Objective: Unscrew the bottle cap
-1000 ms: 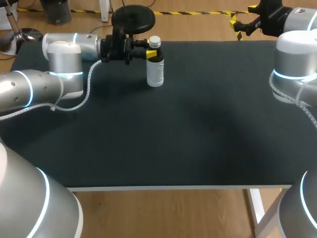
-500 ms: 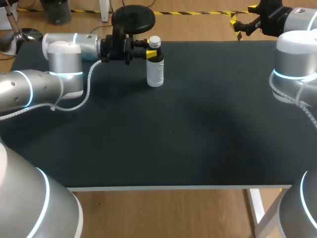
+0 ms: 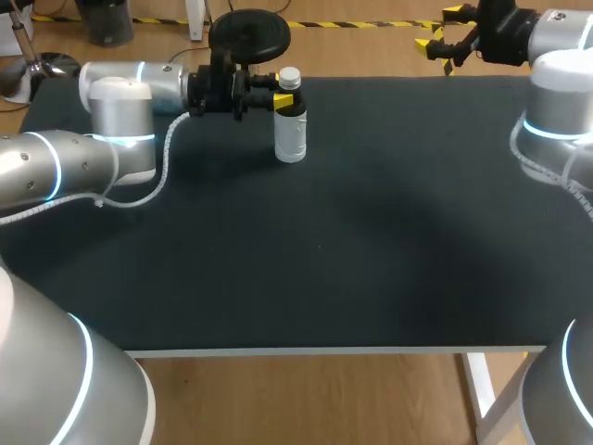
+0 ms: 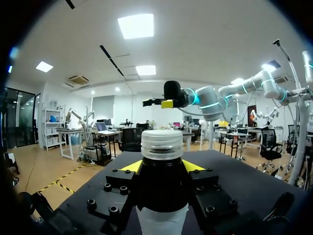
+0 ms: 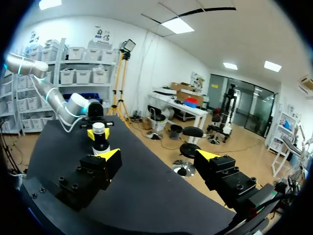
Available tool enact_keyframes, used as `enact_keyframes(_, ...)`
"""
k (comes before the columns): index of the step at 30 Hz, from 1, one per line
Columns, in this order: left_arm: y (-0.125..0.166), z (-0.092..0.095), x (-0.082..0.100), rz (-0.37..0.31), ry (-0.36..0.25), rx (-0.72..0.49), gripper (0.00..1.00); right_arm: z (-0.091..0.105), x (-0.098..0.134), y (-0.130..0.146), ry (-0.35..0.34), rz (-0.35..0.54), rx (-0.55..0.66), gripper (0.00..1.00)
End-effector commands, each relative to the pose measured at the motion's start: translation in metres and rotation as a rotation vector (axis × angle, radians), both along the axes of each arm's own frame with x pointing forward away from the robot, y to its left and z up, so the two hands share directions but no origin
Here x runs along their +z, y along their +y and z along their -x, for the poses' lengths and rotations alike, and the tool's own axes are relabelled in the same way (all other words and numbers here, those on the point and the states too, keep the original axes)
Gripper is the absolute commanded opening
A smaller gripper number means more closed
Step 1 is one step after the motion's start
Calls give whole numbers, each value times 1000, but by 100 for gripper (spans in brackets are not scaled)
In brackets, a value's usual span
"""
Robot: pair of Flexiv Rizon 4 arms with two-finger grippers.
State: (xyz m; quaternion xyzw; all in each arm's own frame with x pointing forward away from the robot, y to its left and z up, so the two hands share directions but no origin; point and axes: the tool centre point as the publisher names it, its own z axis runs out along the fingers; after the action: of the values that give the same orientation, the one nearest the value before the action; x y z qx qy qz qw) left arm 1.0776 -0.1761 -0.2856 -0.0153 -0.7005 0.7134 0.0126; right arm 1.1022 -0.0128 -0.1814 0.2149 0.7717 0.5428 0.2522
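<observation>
A dark bottle [image 3: 291, 134] with a white ribbed cap [image 3: 289, 76] stands upright at the far left-middle of the black table [image 3: 371, 232]. My left gripper [image 3: 283, 94] comes in sideways and is shut on the bottle's dark neck just under the cap. In the left wrist view the cap [image 4: 162, 144] rises between the yellow tips of my left gripper [image 4: 163, 169], which press the neck [image 4: 163, 183] from both sides. My right gripper [image 3: 438, 28] hangs open past the table's far right edge, far from the bottle. From the right wrist view the bottle [image 5: 100, 141] shows well ahead of my open right gripper [image 5: 159, 156].
Only the bottle stands on the dark table top [image 5: 146, 191]. My right arm's grey body [image 3: 556, 120] rises over the table's right side, and my left arm [image 3: 111, 111] lies along the far left edge.
My right gripper has shifted a little to the left and farther back, still open. The left gripper and the bottle have not moved.
</observation>
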Motion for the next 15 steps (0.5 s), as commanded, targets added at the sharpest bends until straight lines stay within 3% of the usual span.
enact_keyframes(1,-1,0,0,0,-2,3,0,-7,-6,3,38,-34,157,100)
enact_keyframes(15,-1,0,0,0,-2,3,0,10,-19,53,86,-4,234,100)
